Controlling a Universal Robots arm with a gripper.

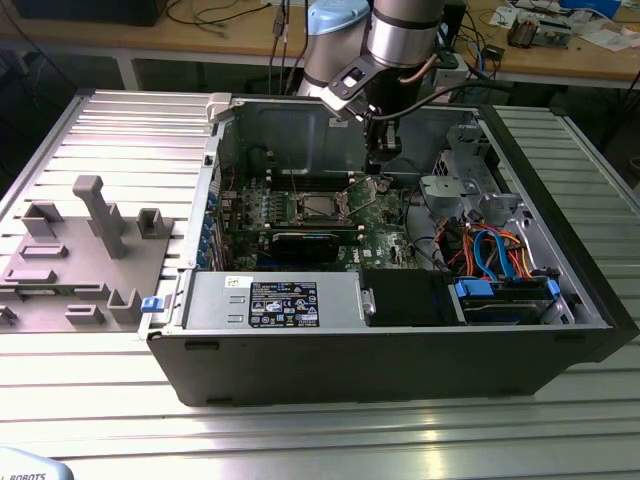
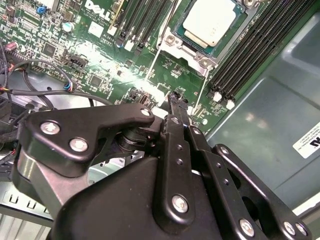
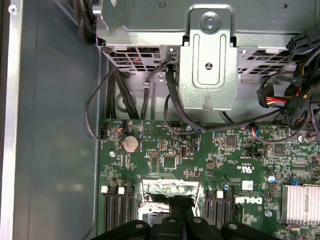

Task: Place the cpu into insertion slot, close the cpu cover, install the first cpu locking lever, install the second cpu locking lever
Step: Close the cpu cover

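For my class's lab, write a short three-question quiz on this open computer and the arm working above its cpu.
1. True or false: the cpu lies outside the computer case, on the table.
2. In the second wrist view, what runs along both sides of the cpu? A) long black memory slots B) fans C) drive bays
3. Fill in: the gripper hangs over the green ___.
Key: 1 false, it sits in the insertion slot; 2 A; 3 circuit board.
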